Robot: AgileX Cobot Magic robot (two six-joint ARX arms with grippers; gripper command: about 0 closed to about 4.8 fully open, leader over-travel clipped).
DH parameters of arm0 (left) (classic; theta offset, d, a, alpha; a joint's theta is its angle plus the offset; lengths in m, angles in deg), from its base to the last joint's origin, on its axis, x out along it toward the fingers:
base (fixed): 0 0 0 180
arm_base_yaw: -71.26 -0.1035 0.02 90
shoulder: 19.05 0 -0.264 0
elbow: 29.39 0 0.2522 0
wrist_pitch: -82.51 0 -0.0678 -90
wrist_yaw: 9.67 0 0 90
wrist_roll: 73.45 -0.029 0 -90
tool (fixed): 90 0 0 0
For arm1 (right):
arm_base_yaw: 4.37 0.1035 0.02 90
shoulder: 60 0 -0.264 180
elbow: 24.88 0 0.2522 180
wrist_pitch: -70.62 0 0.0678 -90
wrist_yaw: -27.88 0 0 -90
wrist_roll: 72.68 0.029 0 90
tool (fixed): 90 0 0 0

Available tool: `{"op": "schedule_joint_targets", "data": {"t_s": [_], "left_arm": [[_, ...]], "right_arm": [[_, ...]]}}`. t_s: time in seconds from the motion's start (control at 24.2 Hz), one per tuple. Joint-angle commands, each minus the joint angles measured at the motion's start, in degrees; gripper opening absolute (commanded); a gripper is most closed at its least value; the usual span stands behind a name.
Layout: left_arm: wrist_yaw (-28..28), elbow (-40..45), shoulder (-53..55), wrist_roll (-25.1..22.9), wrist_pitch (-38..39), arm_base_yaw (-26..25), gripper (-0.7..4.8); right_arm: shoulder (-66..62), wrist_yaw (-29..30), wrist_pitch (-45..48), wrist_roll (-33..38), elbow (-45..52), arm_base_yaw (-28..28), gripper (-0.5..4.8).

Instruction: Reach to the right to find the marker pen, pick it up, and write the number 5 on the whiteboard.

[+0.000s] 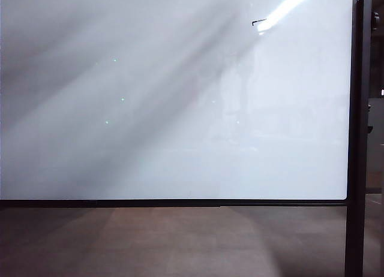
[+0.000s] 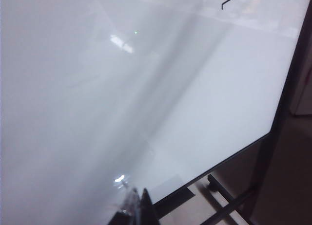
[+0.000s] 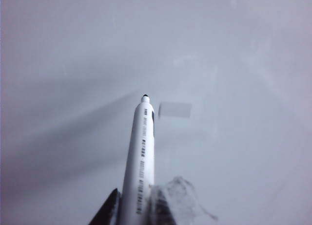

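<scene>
The left gripper (image 2: 134, 205) shows only as dark fingertips at the near edge of the left wrist view, tilted up toward the whiteboard (image 2: 146, 88); its jaws are closed. From that gripper, the whiteboard's black lower frame runs off toward 2 o'clock, and a short angular black stroke (image 2: 230, 0), the only written mark visible, lies far off at about 1 o'clock near the board's upper edge. In the exterior view neither arm appears; the same stroke (image 1: 258, 23) sits high on the whiteboard (image 1: 174, 109) at about 1 o'clock from its centre, just beside a bright streak of glare (image 1: 288, 7), with the dark upright post (image 1: 360, 139) at 3 o'clock. The right gripper (image 3: 134, 208) is clamped tight on the marker pen (image 3: 141, 152), whose barrel rises straight out from between the fingers toward 12 o'clock. Its black tip points at the whiteboard (image 3: 234, 64); contact cannot be told.
</scene>
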Motion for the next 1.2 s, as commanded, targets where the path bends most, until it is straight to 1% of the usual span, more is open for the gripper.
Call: {"op": "schedule_joint_targets", "data": {"t_s": [0.04, 0.25, 0.33, 1.2], "left_arm": [[-0.48, -0.28, -0.33, 0.02, 0.63, 0.13, -0.05], [-0.46, -0.28, -0.37, 0.02, 0.83, 0.11, -0.05], [-0.48, -0.28, -0.37, 0.02, 0.90, 0.11, -0.05], [-0.44, -0.28, -0.37, 0.02, 3.02, 0.15, -0.05]], "right_arm": [[-0.83, -1.40, 1.09, 0.02, -0.44, 0.22, -0.06], [-2.54, -2.49, 2.25, -0.02, -0.57, 0.26, -0.06], [-3.23, -3.85, 2.97, -0.04, -0.57, 0.22, -0.06], [-6.69, -4.39, 10.38, -1.73, -0.70, -0.76, -0.06]]}}
